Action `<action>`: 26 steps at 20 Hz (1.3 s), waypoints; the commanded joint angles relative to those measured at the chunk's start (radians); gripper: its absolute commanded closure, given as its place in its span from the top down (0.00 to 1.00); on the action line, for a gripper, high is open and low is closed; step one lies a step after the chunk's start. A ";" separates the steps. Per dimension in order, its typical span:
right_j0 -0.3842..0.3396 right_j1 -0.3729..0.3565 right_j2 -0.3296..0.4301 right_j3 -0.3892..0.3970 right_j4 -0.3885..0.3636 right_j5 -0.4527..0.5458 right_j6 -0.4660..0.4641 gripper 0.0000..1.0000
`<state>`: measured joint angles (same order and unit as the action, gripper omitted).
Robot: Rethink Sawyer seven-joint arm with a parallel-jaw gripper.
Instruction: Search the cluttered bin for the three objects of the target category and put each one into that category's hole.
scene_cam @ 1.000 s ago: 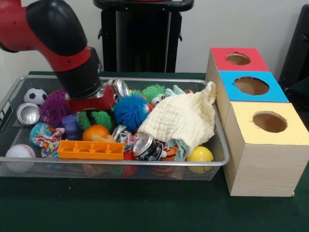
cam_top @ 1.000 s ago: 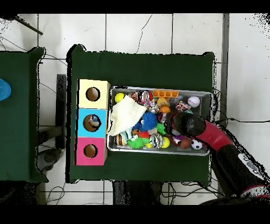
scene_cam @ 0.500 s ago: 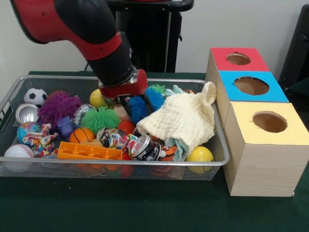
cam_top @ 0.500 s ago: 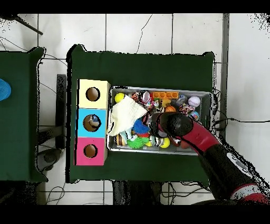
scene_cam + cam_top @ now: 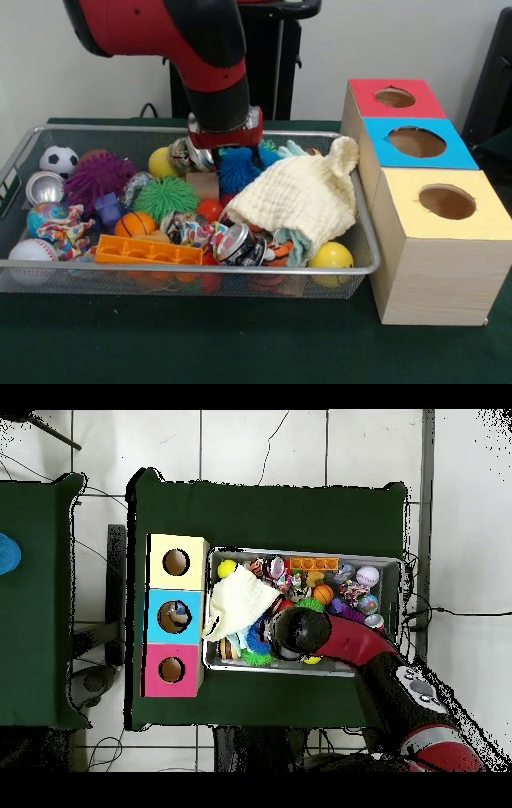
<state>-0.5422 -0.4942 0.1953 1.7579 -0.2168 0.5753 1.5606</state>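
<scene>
From the front, the arm (image 5: 200,48) comes down into the wire bin (image 5: 352,276), its gripper (image 5: 226,152) buried among the toys just left of the cream cloth (image 5: 300,196). A blue spiky ball (image 5: 238,166) sits right under the wrist, and a crushed can (image 5: 186,154) lies at the wrist's left side. I cannot tell how wide the gripper stands, nor whether it has hold of anything, since the wrist and the clutter hide it. The task does not name the target category, so which pieces count is unclear; another can (image 5: 244,244) lies below the cloth, at the bin's near rim. To the right of the cloth stands the box (image 5: 432,264) with red, blue and yellow tops, each with a hole.

In my judgement the search goes best with slow, shallow sweeps beside the cloth, since it drapes over several things and could drag along.

From overhead, the bin (image 5: 392,564) sits on a dark green table (image 5: 270,509), with the box (image 5: 150,614) touching the bin's cloth end. The arm (image 5: 340,639) covers the middle of the bin. Around the table is a pale tiled floor (image 5: 240,444) with cables, and a second green table (image 5: 35,604) stands beyond the box.
</scene>
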 commanded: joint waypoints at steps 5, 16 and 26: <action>0.091 0.052 -0.212 -0.218 -0.402 0.178 -0.149 1.00; 0.072 -0.013 -0.174 -0.265 -0.621 0.170 -0.282 1.00; 0.046 -0.033 -0.130 -0.254 -0.650 0.170 -0.265 1.00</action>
<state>-0.4477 -0.5537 0.0554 1.5640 -0.7476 0.6518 1.5602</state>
